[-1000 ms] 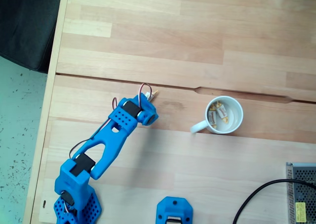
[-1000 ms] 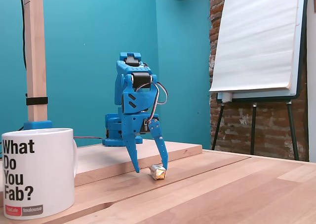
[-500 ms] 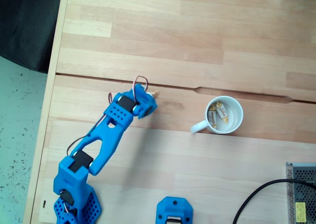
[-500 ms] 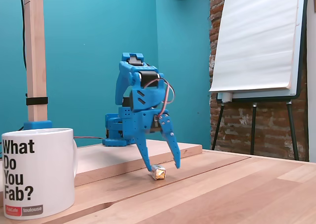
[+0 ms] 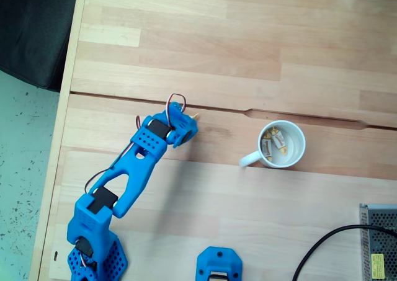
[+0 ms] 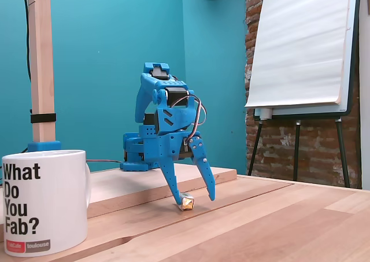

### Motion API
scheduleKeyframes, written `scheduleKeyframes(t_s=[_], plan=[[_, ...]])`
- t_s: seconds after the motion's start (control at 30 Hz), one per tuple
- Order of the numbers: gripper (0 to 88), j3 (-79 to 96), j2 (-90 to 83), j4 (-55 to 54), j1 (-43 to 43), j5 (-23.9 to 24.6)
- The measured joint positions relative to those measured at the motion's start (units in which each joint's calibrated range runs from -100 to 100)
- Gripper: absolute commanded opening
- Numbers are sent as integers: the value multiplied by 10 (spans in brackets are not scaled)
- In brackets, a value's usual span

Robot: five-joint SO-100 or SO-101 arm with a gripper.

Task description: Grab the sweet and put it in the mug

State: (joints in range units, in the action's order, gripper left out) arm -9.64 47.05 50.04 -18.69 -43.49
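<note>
Glossy white mug (image 6: 43, 201), black lettering, nearest, on pale wood-plank counter (image 6: 272, 227). Beyond it: crinkly gold-ended sweet (image 6: 186, 203) on counter, between spread blue plastic hand (image 6: 195, 200). Far back: flipchart easel (image 6: 300, 48), brick wall.

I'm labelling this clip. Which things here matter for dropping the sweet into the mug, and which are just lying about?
For the job:
sweet
mug
claw, open around the sweet

Lying about:
flip chart
grey metal box
black cable
</note>
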Motion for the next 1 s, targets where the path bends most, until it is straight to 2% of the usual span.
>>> scheduleKeyframes(t_s=[1.0], plan=[[254,20,0,0,1,0]])
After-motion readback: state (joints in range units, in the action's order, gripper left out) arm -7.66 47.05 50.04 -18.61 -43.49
